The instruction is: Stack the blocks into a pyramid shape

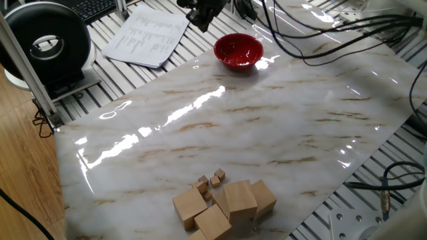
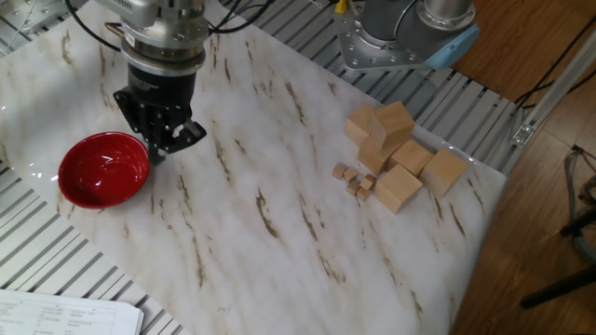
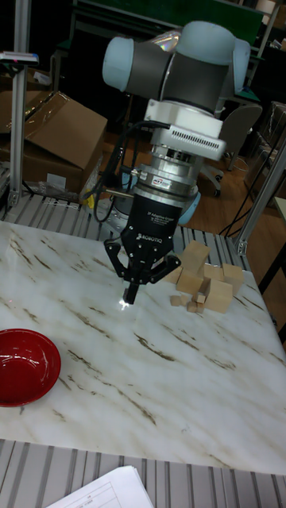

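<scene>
Tall fixed view: gripper (image 3: 129, 298) body reads "ROBOTIQ"; its fingers pinched together, empty.

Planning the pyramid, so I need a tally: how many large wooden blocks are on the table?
6 visible, clustered at one table corner: front block, outer, middle, rear, raised top on a lower one. More may be hidden.

- One fixed view looks down from high behind the wooden blocks (image 1: 223, 203), along the marble table (image 1: 280, 127) toward the far red bowl (image 1: 238, 51).
- The other fixed view looks down from the opposite side, bowl (image 2: 103, 168) nearer.
- Tall fixed view sits low and close, facing the arm's base; all three share the tabletop.
</scene>
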You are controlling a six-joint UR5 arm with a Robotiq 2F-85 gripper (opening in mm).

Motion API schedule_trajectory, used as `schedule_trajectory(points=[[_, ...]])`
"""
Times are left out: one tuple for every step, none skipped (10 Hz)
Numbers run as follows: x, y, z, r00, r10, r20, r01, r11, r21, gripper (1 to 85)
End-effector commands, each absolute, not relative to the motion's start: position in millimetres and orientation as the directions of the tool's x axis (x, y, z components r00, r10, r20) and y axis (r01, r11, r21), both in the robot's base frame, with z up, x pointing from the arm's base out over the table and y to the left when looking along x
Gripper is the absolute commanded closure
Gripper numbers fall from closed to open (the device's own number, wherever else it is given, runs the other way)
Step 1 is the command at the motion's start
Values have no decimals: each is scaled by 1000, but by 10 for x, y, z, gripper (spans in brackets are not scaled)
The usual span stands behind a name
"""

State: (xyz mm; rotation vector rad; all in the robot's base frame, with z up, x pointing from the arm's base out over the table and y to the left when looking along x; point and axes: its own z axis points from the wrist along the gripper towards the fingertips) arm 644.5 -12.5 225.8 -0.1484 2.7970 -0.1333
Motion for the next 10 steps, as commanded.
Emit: schedule_trajectory(points=[[6586, 124, 2297, -943, -47, -328, -24, 997, -73, 847], [6580, 139, 2286, -947, -48, -317, -19, 995, -94, 847], [6579, 158, 2280, -949, -44, -312, -14, 995, -100, 847], [6575, 134, 2276, -950, -59, -307, -25, 993, -112, 847], [6569, 106, 2263, -950, -74, -302, -40, 992, -119, 847], [6583, 120, 2261, -946, -112, -305, -79, 990, -118, 847], [6551, 56, 2283, -943, -158, -292, -117, 981, -154, 847], [6505, 58, 2278, -945, -177, -274, -138, 978, -156, 847], [6551, 175, 2267, -945, -142, -295, -114, 987, -110, 847], [6543, 129, 2257, -946, -161, -282, -126, 982, -140, 847]])
